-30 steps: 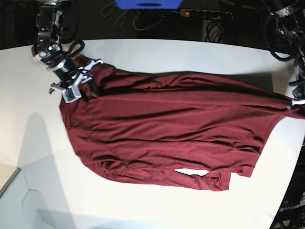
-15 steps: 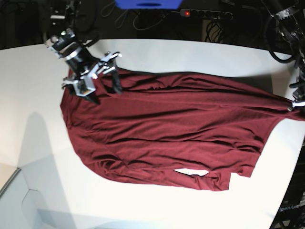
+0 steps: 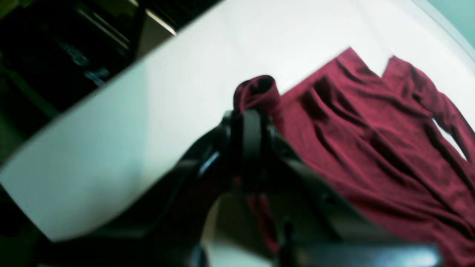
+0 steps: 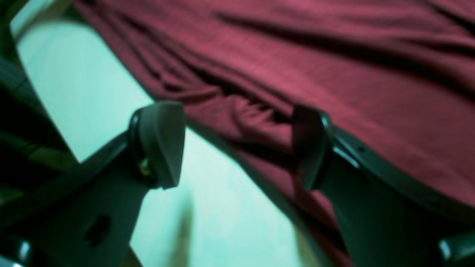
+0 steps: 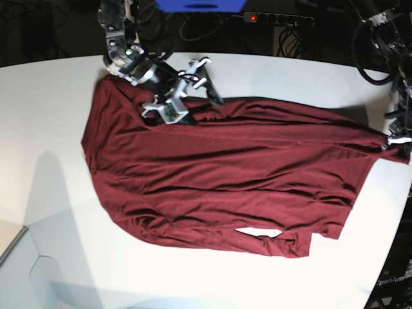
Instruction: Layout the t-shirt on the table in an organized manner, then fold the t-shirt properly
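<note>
Cloth is lying spread across the table point(image 5: 51, 116): your t-shirt point(image 5: 225, 180), soft maroon knit, is rippling in long folds. Your right gripper point(image 5: 193, 87) has just opened and is hovering, jaws wide, over the far edge. Your left gripper point(image 5: 396, 141) is staying clamped on 1 bunched corner.

T-shirt point(image 5: 219, 174): matt maroon knit cloth, creased. Table point(image 5: 51, 212): smooth white.

t-shirt point(image 5: 225, 174) spread on table point(image 5: 270, 71); right gripper point(image 5: 196, 96) over its far edge
</note>
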Tool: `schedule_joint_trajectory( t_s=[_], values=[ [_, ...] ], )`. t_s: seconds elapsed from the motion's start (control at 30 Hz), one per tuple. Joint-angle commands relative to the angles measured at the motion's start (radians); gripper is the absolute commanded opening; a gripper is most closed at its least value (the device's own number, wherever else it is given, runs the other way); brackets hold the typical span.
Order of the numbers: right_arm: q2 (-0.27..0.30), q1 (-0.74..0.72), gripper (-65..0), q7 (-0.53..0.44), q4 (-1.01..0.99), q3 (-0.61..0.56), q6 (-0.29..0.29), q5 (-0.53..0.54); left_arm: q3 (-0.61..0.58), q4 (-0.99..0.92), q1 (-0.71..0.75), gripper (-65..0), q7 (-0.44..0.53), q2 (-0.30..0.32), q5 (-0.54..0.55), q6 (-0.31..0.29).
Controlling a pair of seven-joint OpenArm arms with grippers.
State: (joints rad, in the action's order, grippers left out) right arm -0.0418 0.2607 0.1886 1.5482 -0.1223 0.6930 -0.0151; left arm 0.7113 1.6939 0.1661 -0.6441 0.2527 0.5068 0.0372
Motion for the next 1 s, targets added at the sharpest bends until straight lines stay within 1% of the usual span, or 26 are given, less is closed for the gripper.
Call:
schedule_joint_trajectory(
  t_s=[0.0,0.07,0.27,0.37,0.97],
  values=[
    [-0.002,-0.016,-20.7,-0.031,0.011,0.002,0.005,0.022,0.006,0.016,-0.01,-65.0,0.031,0.02,0.003,-0.001],
    [-0.005,-0.019,-22.0,-0.031,0.001,0.005,0.005,0.022,0.006,0.016,-0.01,-65.0,0.031,0.018,0.003,-0.001],
    [-0.005,-0.047,-35.2,-0.027,-0.038,0.003,0.005,0.022,0.006,0.016,-0.007,-65.0,0.031,0.018,0.003,-0.001],
    [-0.005,-0.047,-38.8,-0.03,-0.044,0.003,0.005,0.022,0.006,0.016,-0.009,-65.0,0.031,0.018,0.003,-0.001],
    [-0.005,-0.05,-39.0,-0.03,-0.047,0.002,0.005,0.022,0.006,0.016,-0.01,-65.0,0.031,0.018,0.003,-0.001]
  ],
)
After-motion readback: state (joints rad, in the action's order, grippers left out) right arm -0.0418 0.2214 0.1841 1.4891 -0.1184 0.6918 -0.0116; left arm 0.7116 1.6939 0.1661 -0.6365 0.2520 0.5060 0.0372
